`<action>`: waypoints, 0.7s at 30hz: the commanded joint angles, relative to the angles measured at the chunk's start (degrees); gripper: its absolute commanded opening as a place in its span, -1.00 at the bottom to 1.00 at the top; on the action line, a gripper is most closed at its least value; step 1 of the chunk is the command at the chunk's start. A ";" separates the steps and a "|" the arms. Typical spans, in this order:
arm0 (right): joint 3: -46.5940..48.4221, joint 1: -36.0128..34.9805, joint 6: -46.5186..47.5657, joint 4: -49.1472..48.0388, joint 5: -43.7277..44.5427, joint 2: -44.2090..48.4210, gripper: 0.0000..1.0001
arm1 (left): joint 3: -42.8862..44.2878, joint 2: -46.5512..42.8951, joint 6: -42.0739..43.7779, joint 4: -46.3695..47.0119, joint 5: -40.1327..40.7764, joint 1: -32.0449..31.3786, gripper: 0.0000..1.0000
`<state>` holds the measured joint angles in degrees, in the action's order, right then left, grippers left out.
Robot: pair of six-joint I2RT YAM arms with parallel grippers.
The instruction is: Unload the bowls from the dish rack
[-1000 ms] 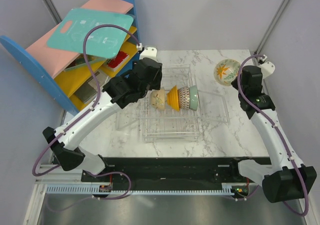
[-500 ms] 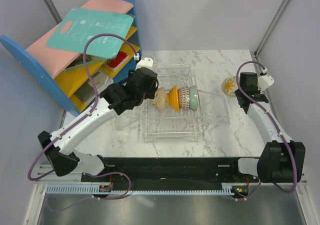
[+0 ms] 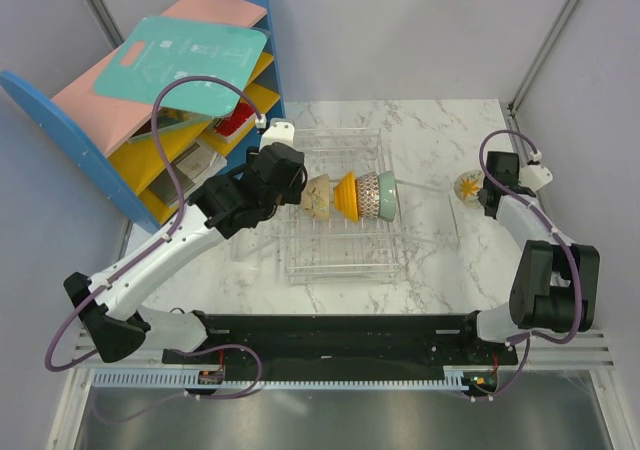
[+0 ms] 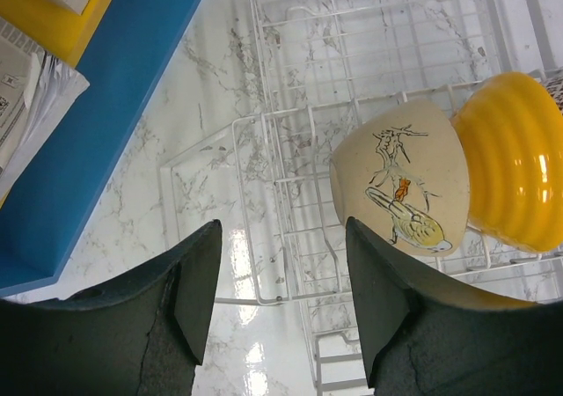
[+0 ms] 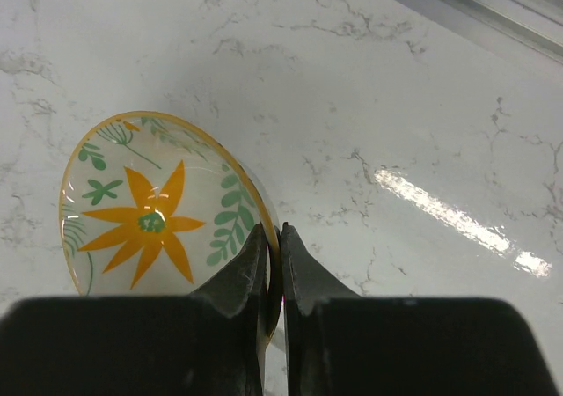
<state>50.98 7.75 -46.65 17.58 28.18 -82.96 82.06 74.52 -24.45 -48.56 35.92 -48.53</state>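
- Step in hand: right gripper (image 5: pixel 274 260), jaws clamped on rim of flower bowl (image 5: pixel 145 216), holds it tilted over marble table (image 5: pixel 422 106) at far right, right beside dish rack's right wire wing.
- Bowl touching table or not: cannot tell.
- Next move, likely: lower, level, release.
- Left gripper (image 4: pixel 280 295), jaws apart, hovers just left of cream bowl (image 4: pixel 396 185).
- Cream bowl heads row in rack: orange bowl (image 4: pixel 515 167), mesh bowl (image 3: pixel 367 192), mint bowl (image 3: pixel 386 195), all on edge.
- Left needs rim between fingers.
- Mint bowl out of left wrist view; mesh bowl barely in frame there.
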 commanded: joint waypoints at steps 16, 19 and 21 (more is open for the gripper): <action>0.00 1.30 0.33 -0.27 -6.82 -7.92 -0.49 | -1.11 0.89 -3.33 -0.22 0.20 0.72 0.30; -1.32 1.57 0.42 -0.18 -7.70 -6.17 0.03 | -1.03 1.41 -3.33 -0.22 -0.24 0.81 0.32; -2.72 1.74 0.16 -0.18 -8.06 -3.71 0.23 | -0.85 2.03 -3.24 -0.14 -0.41 0.81 0.32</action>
<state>49.91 9.19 -46.54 16.58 22.00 -89.71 81.03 75.44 -26.02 -49.34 35.70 -47.97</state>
